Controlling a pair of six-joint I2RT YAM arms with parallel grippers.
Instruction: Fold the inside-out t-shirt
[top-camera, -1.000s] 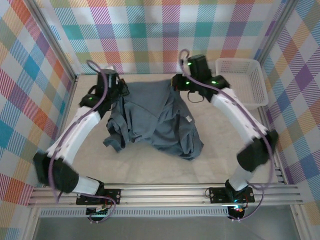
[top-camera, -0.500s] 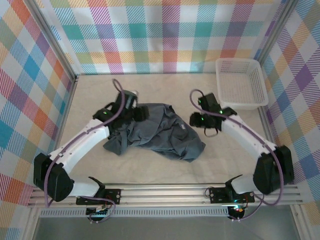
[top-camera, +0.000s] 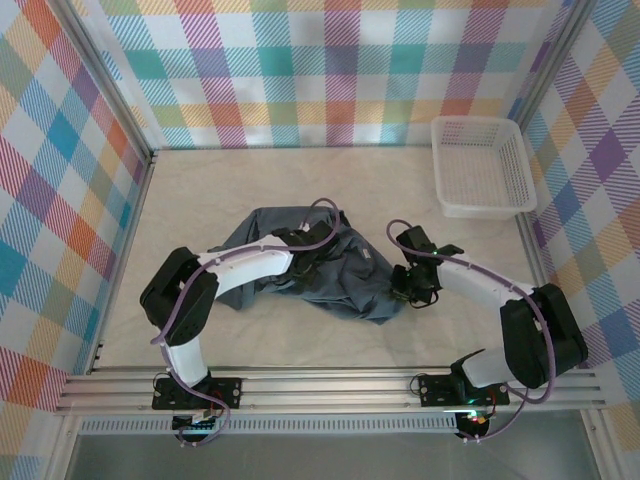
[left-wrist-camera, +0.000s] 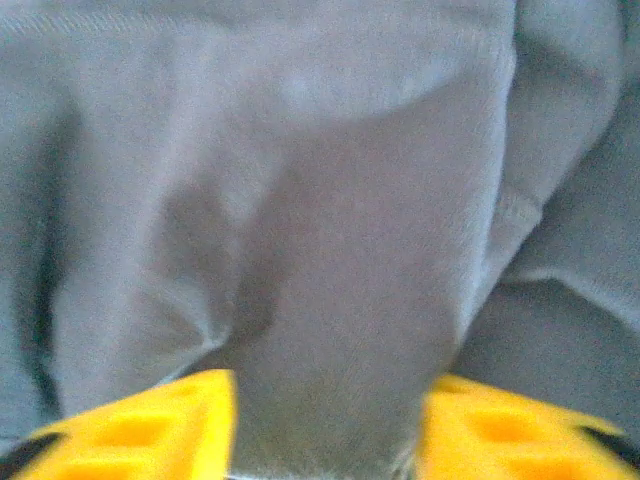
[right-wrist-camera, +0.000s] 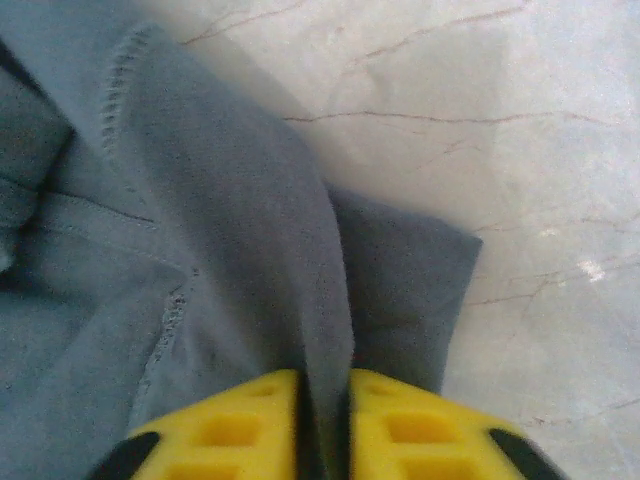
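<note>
The inside-out t-shirt (top-camera: 340, 280) lay in a crumpled slate-grey heap near the middle of the worktop (top-camera: 250, 180), somewhat nearer the near edge than the far one, with loose folds running across it and one lower corner trailing toward the right. The left arm (top-camera: 250, 268) bent in from the left side and lay low across the heap, its wrist over the cloth's upper middle. In the left wrist view the left hand (left-wrist-camera: 328, 420) was closed only part-way: its yellow fingers (left-wrist-camera: 150, 430) stood apart with the grey cloth lying in loose creases below and between them, not yet gripped. The right arm (top-camera: 480, 285) reached in from the right side, its wrist down at the shirt's right edge. The right hand (right-wrist-camera: 325, 400) was pinched nearly closed on a thin fold of that edge, its two yellow fingers (right-wrist-camera: 230, 430) with only the cloth between them; a stitched seam (right-wrist-camera: 130, 70) showed on the fabric just beyond, and bare pale worktop with fine dark veins lay to the right of the fold. A white mesh basket (top-camera: 478, 121) sat in the far right corner of the worktop, well apart from the shirt and both hands. Checked walls (top-camera: 300, 70) in many colours stood around the far and side edges.
</note>
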